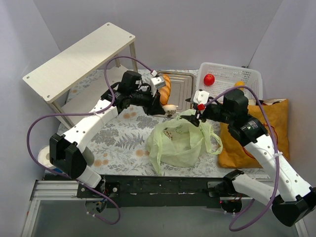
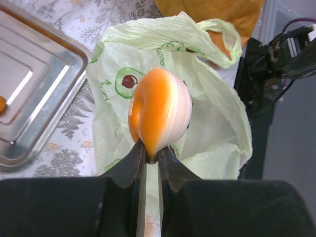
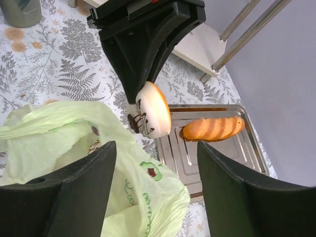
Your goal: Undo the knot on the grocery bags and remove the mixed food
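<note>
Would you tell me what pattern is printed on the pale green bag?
The bag shows avocado halves with brown pits; clearest in the left wrist view.

green bag (image 1: 180, 140) open, donut (image 2: 159, 111) raised edge-up

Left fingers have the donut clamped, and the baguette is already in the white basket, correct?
Not quite. The left fingers do clamp the donut, but the baguette lies on the metal tray, not in the white basket. The right wrist view shows it.
</note>
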Robot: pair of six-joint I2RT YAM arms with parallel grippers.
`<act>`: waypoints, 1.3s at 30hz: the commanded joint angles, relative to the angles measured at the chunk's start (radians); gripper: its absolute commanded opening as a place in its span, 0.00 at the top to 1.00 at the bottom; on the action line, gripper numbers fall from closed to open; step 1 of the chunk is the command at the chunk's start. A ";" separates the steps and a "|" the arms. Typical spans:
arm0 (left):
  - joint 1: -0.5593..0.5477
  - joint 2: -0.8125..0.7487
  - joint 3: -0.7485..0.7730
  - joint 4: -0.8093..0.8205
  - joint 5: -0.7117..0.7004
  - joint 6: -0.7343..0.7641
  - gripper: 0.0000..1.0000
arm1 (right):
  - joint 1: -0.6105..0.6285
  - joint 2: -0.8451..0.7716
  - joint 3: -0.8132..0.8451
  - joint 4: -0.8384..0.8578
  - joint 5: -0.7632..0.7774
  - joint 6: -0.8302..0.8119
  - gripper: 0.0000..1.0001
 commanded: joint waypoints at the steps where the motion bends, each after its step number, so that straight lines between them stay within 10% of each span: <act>1: 0.006 -0.041 -0.030 0.032 0.129 -0.188 1.00 | 0.003 0.036 -0.011 0.062 -0.009 -0.083 0.30; 17: 0.072 -0.032 -0.070 0.102 0.261 -0.274 1.00 | 0.092 0.191 0.039 0.080 -0.061 -0.086 0.42; 27: 0.100 -0.024 -0.102 0.139 0.273 -0.297 1.00 | 0.094 0.287 0.094 0.195 0.017 0.092 0.87; 31: 0.109 -0.044 -0.087 0.116 0.052 -0.289 0.39 | 0.060 0.338 0.119 0.210 0.020 0.199 0.99; 39: 0.130 -0.196 -0.132 0.076 -0.316 -0.136 0.18 | -0.185 0.668 0.355 0.137 0.079 0.519 0.99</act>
